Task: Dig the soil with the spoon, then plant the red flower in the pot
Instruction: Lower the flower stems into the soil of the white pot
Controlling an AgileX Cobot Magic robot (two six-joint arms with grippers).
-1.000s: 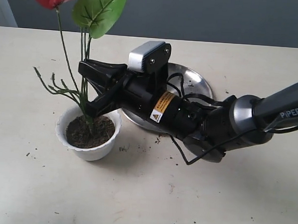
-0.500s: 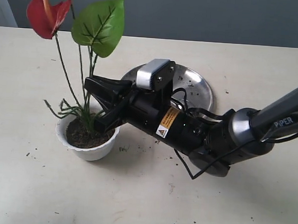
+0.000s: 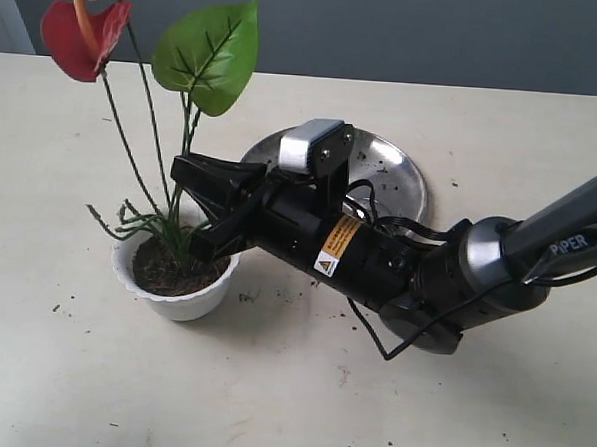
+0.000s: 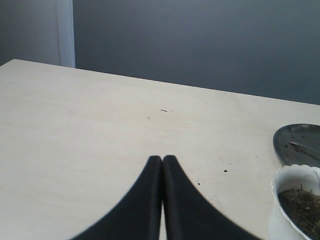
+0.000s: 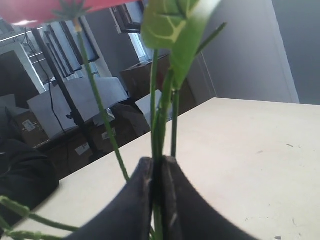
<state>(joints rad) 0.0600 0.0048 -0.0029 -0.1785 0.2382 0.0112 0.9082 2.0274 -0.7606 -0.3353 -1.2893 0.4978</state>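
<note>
The white pot (image 3: 189, 300) holds dark soil (image 3: 156, 269), and it also shows in the left wrist view as the pot (image 4: 292, 175) with soil (image 4: 304, 204). The red flower (image 3: 80, 37) stands with its stems down in that soil and its green leaf (image 3: 212, 54) high above. My right gripper (image 3: 186, 208) is shut on the stems just above the pot, and the right wrist view shows a stem (image 5: 155, 115) pinched in the right gripper (image 5: 160, 160). My left gripper (image 4: 162, 158) is shut and empty over bare table. The arm hides the spoon in the exterior view.
A round steel plate (image 3: 399, 174) with soil crumbs lies behind the right arm, and the plate (image 4: 295, 142) sits just beyond the pot in the left wrist view. Soil crumbs (image 3: 247, 297) are scattered on the table beside the pot.
The right gripper has come down with the flower, and the stem ends have gone from above the soil into it. The blooms have dropped lower and leaned slightly left.
</note>
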